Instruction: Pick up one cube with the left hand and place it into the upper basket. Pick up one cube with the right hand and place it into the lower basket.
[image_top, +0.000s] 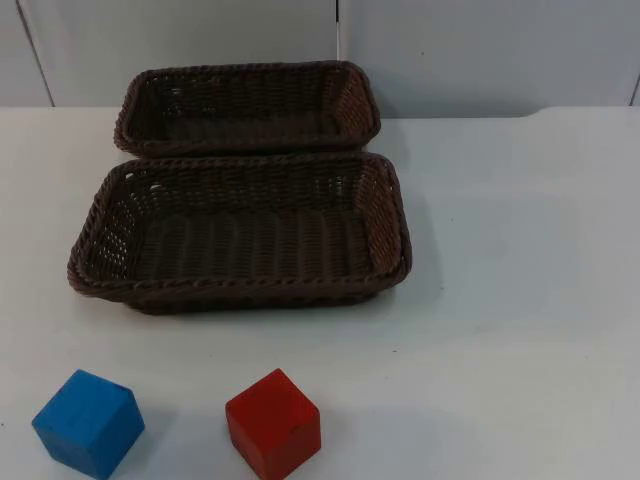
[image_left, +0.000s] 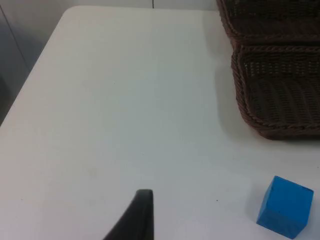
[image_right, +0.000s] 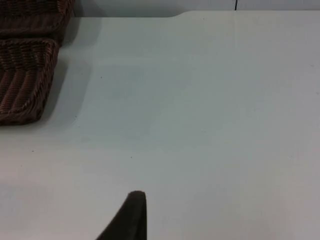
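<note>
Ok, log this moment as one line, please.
stage: before pickup | blue cube, red cube: on table | upper basket, lower basket: no cubes | both arms waiting

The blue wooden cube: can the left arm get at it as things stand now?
Probably yes. The blue wooden cube sits alone on the white table, apart from the red cube and the brown woven baskets. The left wrist view shows bare table between the left gripper and it.

blue cube (image_top: 88, 422) corner cropped by frame edge, red cube (image_top: 273, 424) bottom edge cropped
</note>
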